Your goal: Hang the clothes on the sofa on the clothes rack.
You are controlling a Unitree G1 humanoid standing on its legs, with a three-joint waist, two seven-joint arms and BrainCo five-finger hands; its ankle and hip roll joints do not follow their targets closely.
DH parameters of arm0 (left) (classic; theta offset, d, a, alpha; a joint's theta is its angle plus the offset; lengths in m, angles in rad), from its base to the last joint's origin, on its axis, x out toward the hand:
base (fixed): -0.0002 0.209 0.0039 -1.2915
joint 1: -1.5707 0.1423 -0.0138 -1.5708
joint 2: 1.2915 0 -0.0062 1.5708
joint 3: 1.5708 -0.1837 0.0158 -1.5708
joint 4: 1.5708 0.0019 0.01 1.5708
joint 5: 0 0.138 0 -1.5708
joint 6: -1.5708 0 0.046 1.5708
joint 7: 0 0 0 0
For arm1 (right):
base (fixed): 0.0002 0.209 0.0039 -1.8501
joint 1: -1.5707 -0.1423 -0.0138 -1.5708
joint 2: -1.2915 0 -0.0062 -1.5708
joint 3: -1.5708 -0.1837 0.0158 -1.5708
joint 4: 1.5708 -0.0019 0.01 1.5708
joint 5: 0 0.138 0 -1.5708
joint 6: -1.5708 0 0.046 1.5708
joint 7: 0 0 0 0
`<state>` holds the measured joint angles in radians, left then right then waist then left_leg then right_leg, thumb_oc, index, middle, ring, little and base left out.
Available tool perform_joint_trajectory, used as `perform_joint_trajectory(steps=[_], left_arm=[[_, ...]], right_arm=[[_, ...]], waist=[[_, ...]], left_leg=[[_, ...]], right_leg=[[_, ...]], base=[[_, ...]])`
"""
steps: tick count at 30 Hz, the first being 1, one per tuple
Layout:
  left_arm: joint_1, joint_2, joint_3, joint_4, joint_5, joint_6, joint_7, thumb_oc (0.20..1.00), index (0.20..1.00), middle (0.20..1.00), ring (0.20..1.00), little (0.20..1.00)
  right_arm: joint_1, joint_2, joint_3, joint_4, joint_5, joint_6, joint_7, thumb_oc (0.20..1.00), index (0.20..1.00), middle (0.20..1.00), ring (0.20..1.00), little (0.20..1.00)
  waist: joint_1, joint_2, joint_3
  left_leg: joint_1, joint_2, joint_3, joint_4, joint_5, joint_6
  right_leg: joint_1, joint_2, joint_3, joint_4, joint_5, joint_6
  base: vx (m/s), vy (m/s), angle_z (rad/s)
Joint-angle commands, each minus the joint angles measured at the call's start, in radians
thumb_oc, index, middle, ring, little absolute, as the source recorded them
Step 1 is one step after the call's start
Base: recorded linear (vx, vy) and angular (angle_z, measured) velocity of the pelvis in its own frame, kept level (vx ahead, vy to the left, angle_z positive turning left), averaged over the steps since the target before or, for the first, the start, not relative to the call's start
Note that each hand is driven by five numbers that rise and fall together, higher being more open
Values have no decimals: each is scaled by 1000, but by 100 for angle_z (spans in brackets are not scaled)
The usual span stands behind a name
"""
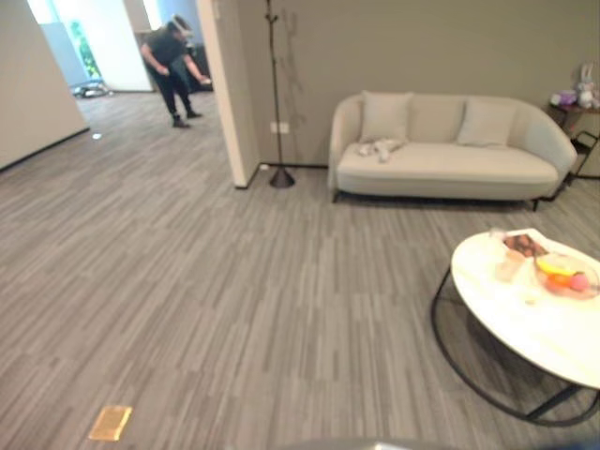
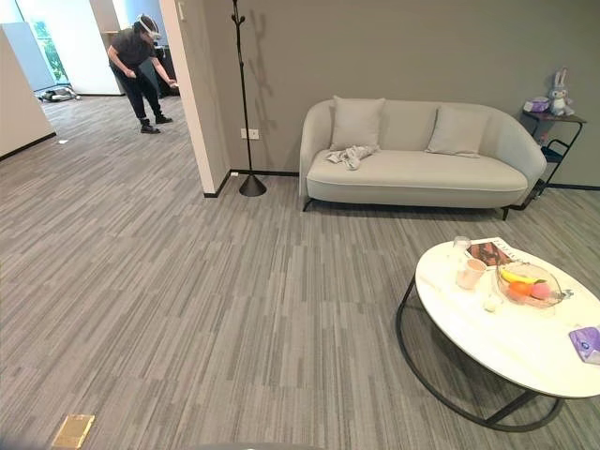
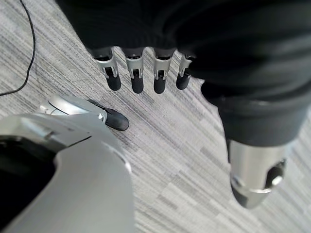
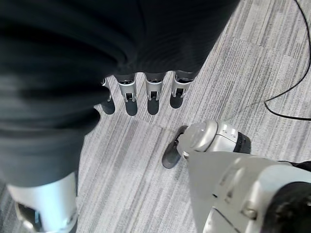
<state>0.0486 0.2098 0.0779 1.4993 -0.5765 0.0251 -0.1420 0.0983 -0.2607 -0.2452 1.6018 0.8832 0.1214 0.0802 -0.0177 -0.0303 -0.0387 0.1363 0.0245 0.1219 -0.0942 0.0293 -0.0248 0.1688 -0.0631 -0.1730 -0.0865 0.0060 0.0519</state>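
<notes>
1. Left hand [image 3: 146,73]: seen in its wrist view hanging over the grey plank floor [image 2: 187,309], fingers [image 3: 136,80] straight and relaxed, thumb [image 3: 255,174] held apart. Nothing in it.
2. Right hand [image 4: 141,92]: seen in its wrist view, likewise over bare floor, fingers [image 4: 152,99] straight in a row, thumb [image 4: 46,204] apart. Holds nothing.
3. Landmark for all places below: the cream sofa [image 2: 422,173] against the far grey wall.
4. Nearest item, well in front of the sofa and toward its right end: round white coffee table [image 2: 525,352] on a black ring frame.
5. On the table, at the side facing the sofa: a clear bowl of fruit [image 2: 528,284], a pale cup [image 2: 469,273] just beside it, a magazine [image 2: 490,252] behind the cup. A small purple pack [image 2: 586,342] lies at the edge away from the sofa.
6. Task item: a crumpled light-grey garment [image 2: 350,155] lies on the sofa seat at its left end, just in front of the left cushion [image 2: 356,123]. A second cushion [image 2: 457,130] leans on the backrest toward the right.
7. Clothes rack [image 2: 243,98]: thin dark pole on a round base, upright just left of the sofa, near the wall corner. Hooks bare.
8. Right of the sofa: a small side table [image 2: 551,141] with a plush rabbit [image 2: 560,93] on top.
9. Far beyond the sofa's left, past the wall corner: a person [image 2: 139,70] in dark clothes, bent forward.
</notes>
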Motion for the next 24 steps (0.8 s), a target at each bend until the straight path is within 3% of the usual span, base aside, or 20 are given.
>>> perform_joint_trajectory(steps=[1,17,24], left_arm=[[-42,-36,27,16,6,-16,-7,1000,1000,1000,1000,1000],[-47,-36,17,0,13,-34,2,1000,1000,1000,1000,1000],[-50,-46,-31,10,82,-38,0,1000,1000,1000,1000,1000]], right_arm=[[-68,14,6,69,-23,-7,11,1000,1000,1000,1000,1000],[-68,18,42,58,-79,-18,21,1000,1000,1000,1000,1000],[-77,32,95,38,-135,-34,23,1000,1000,1000,1000,1000]], waist=[[-15,10,29],[-16,9,17],[-18,8,16]], left_leg=[[-29,3,-41,12,-26,2],[-15,-3,-34,9,-32,8],[-7,-5,-31,10,-36,11]], right_leg=[[-47,-6,5,8,-5,31],[-47,-10,23,6,1,36],[-42,-9,27,9,0,36]], base=[[0,0,0],[-6,6,-4],[0,0,0]])
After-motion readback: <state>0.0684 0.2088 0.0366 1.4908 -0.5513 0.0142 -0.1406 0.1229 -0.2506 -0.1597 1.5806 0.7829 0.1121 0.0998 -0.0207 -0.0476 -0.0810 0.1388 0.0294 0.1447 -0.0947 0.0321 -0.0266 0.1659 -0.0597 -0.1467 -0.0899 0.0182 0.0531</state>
